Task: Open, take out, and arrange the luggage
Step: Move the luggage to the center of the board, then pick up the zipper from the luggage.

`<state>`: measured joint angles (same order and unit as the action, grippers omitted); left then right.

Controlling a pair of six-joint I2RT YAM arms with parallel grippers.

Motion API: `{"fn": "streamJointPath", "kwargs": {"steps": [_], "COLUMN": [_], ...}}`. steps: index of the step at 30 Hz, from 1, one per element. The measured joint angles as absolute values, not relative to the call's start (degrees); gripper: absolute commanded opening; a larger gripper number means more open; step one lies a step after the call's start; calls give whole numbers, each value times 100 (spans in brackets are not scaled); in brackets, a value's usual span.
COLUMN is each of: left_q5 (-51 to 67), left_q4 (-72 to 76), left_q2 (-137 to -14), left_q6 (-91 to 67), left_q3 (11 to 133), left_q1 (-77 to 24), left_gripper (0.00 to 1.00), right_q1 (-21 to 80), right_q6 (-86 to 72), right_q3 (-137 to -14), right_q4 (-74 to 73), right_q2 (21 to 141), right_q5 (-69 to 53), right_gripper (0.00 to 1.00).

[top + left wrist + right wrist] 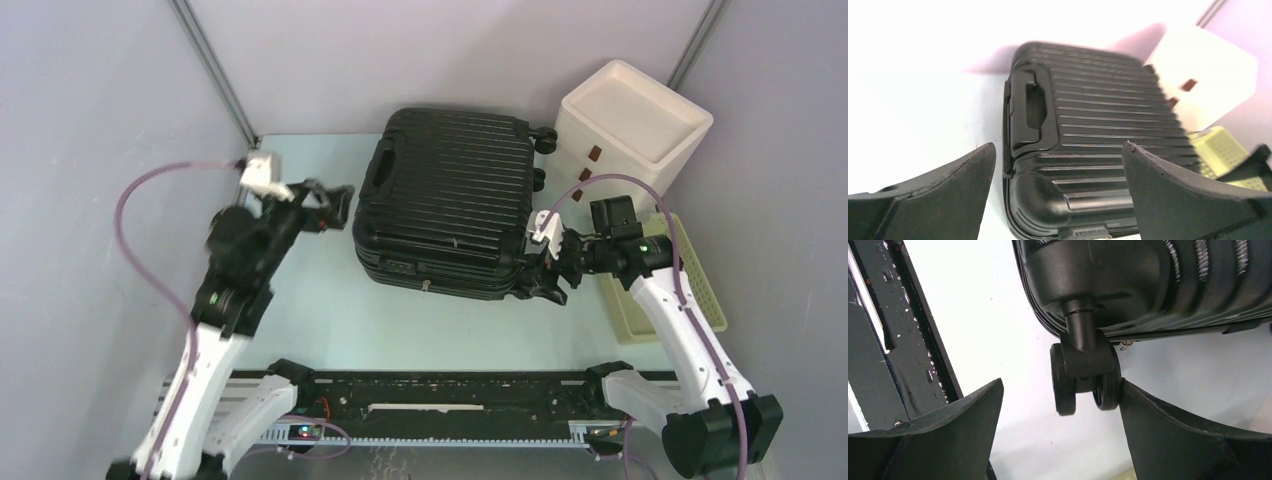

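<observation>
Top external view. The luggage (pixel 445 200) lies flat and closed at the centre of the frame on the table (pixel 330 310), with its handle (pixel 1029 107) on the left edge and its wheels toward the right. The left gripper (pixel 335 208) hovers just left of the case on the handle side. The right gripper (pixel 548 272) sits at the case's lower right corner. A white drawer box (pixel 630 120) stands at upper right, just beside the case's far wheels. A pale yellow basket (pixel 665 290) lies at right, beneath the right arm.

Left wrist view. The jaws are spread wide with nothing between them, and the handle is apart from both pads.

Right wrist view. The jaws are again wide and grip nothing. A twin caster wheel (pixel 1083 385) stands in the gap, close against the right-hand finger (pixel 1168 435); contact cannot be confirmed.

Likely hazards:
- **Grip on the caster.** It would probably swivel on its stem, so the shell would twist or slip free rather than be held steady.
- **Push toward the upper right.** This could drive the case into the drawer box and shift or jam it.
- **Missed handle.** The ribbed shell looks slick, so a left finger that misses the handle recess would likely shove the unopened case sideways across the table.
</observation>
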<state>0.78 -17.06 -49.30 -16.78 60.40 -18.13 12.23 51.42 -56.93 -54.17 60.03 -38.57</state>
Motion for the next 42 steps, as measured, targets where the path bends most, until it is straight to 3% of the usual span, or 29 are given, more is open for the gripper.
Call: {"fn": "streamJointPath", "kwargs": {"steps": [5, 10, 17, 22, 27, 32, 42], "left_q5": [958, 1935, 1052, 292, -191, -464, -790], "left_q4": [-1022, -491, 272, 1673, 2388, 3116, 4082], "left_q2": [-3271, -2757, -2206, -2939, -4307, -5006, -5817], "left_q6": [-1879, -2799, -3085, -3068, -3068, -3107, -3607], "left_q3": [4823, 3087, 1726, 961, 760, 760, 760], "left_q1": [-1800, -1944, -4209, -4779, -4794, -4799, -4770], "left_gripper": [99, 95, 85, 84, 84, 71, 55], "right_q1": [1140, 1262, 1448, 836, 499, 471, 419], "right_q6": [5266, 5332, 5636, 5826, 5478, 5242, 5059], "right_q3": [-6248, -6777, -7352, -6788, -5693, -5415, -5415], "right_q4": [-5924, -6145, -6440, -6473, -5826, -5367, -5028], "right_q2": [5778, 5645, 6230, 6464, 5902, 5599, 5603], "right_q5": [-3957, -4460, -6228, -7000, -7264, -7255, -7251], "right_gripper": [93, 100, 100, 100, 100, 100, 100]}}
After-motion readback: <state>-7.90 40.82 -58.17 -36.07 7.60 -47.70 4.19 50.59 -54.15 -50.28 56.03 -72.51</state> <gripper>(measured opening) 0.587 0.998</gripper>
